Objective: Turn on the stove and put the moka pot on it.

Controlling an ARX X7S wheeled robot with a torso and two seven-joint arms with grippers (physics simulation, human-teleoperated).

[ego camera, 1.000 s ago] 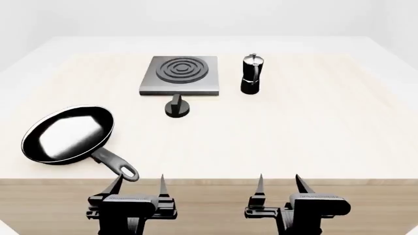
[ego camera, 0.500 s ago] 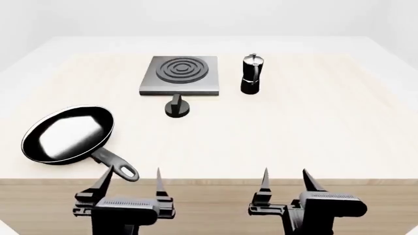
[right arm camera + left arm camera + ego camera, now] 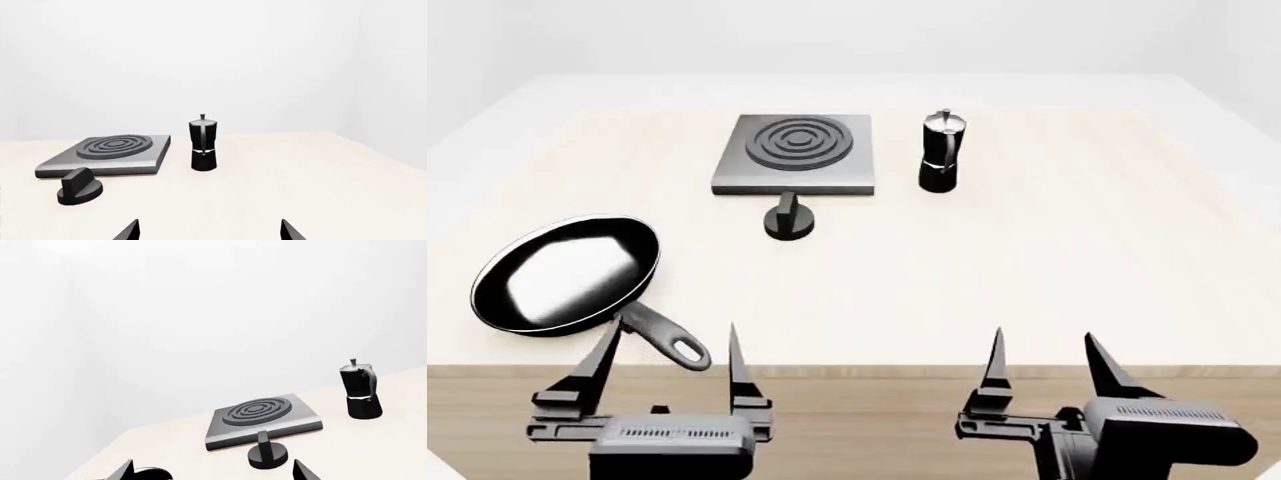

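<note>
At the table's near edge, the left gripper (image 3: 665, 362) and right gripper (image 3: 1044, 367) hang spread, holding nothing. The frying pan (image 3: 566, 273) lies near left (its handle seemingly close by the left fingers). Farther off, the knob (image 3: 789, 219) sits just before the stove (image 3: 795, 153); the moka pot (image 3: 942, 152) stands upright right of it.

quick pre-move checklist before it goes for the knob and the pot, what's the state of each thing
1. Left claw open, holding nothing: ok.
2. Right claw open, holding nothing: ok.
3. Knob free, nothing blocking it: ok.
4. Stove plate bare, room for the pot: ok.
5. Moka pot upright beside the stove: ok.
6. Frying pan handle close by the left claw; contact: cannot tell.
</note>
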